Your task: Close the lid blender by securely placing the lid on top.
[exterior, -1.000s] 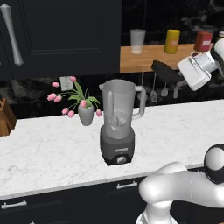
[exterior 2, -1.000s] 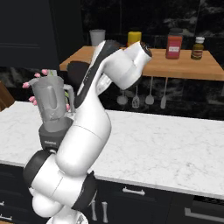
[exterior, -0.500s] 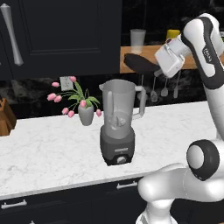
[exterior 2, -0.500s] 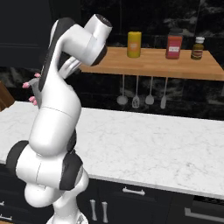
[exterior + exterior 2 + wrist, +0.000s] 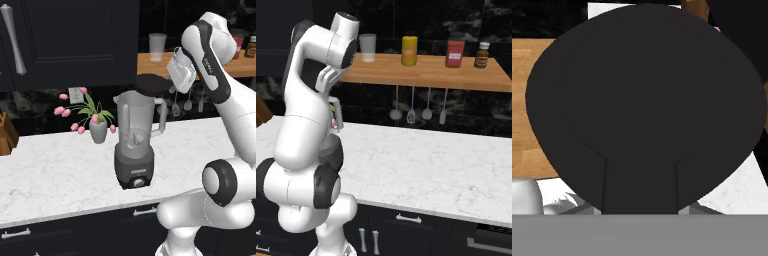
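My pincer pinches the lid, held at upper centre, just above and to the right of the blender jar's mouth. Carrying it left over the mouth, lowering and seating it remain.

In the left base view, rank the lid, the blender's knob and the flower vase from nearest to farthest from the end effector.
1. The lid, held in the end effector, just above and to the right of the jar's mouth.
2. The flower vase, lower left, behind the blender.
3. The knob, low on the blender's base; close to the vase's rank, hard to separate.
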You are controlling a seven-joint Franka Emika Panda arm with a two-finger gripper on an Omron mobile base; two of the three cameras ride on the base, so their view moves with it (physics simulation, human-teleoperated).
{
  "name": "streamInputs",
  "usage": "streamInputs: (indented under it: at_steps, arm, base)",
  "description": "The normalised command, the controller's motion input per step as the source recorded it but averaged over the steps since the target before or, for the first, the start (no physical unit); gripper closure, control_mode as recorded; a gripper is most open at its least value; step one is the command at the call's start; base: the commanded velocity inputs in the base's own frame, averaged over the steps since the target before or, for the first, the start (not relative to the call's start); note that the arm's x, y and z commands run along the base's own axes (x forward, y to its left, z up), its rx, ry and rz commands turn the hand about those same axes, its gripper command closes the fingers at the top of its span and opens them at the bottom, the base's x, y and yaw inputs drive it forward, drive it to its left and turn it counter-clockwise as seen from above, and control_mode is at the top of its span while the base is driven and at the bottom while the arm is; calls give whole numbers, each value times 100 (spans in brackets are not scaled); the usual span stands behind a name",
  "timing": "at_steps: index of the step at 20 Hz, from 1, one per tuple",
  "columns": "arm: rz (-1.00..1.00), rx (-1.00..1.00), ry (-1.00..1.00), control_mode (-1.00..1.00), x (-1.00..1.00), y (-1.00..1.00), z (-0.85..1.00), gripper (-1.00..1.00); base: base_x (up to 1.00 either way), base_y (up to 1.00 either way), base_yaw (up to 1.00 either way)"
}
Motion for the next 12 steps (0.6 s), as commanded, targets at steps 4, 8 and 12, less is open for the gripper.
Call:
streamInputs:
  at_steps: [4,8,12]
  arm:
    - [0,-6,0,-100,0,33,-6,100]
    - [0,0,0,-100,6,30,0,100]
    - [0,-3,0,-100,8,26,-6,100]
  base:
    - [0,0,0]
    - [0,0,0]
    - [0,0,0]
